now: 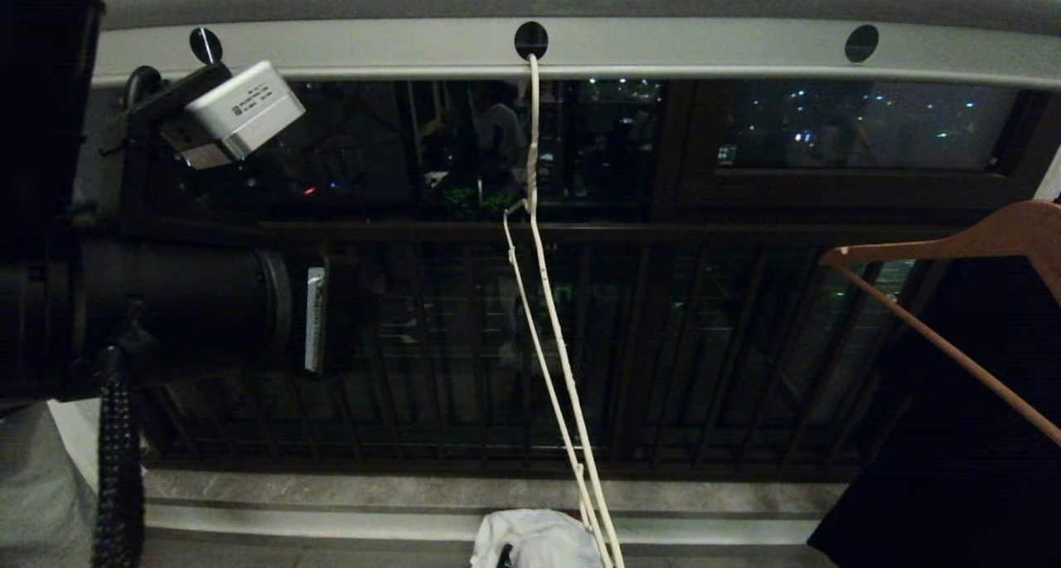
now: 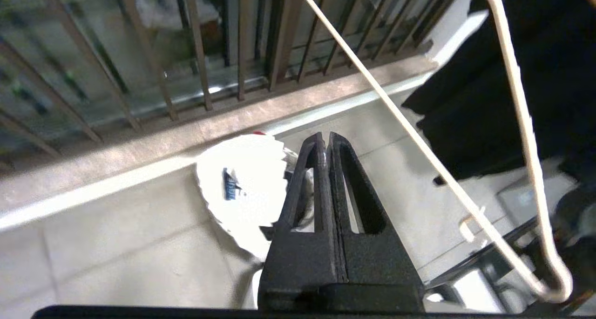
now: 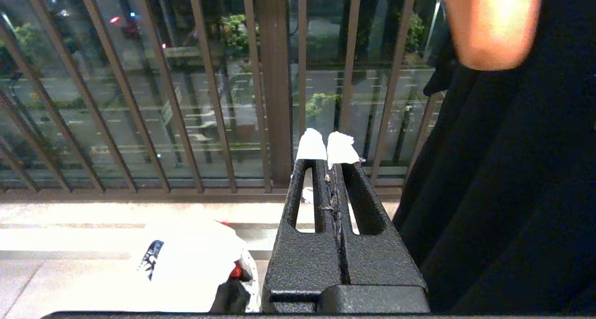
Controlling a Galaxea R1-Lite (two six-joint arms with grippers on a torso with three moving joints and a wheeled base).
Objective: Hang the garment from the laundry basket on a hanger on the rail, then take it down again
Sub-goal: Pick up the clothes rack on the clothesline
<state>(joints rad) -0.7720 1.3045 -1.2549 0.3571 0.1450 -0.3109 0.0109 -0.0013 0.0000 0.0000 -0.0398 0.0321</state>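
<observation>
On the left I have my left arm up high, and its end effector (image 2: 324,144) has its two black fingers almost pressed together, holding nothing. Down below and a bit ahead of it sits the garment (image 2: 242,179), a white T-shirt piled in the laundry basket (image 2: 260,230) on the floor. I think the shirt is soft, light and floppy, so it will sag when I lift it; I would pinch a thick fold near the top of the pile. Just beside my left end effector, toward the middle, hangs the hanger (image 1: 547,336), a thin white wire one, hooked in a hole of the rail (image 1: 663,50) above. The wire looks stiff but light, so it may swing if I bump it, and it hangs right over the basket, in my way going down. Further right is a brown wooden hanger (image 1: 953,245) with a black garment (image 1: 970,468). My right end effector (image 3: 326,146) is pressed closed, holding nothing, with that black cloth close beside it. The window railing (image 1: 630,344) stands behind everything.
</observation>
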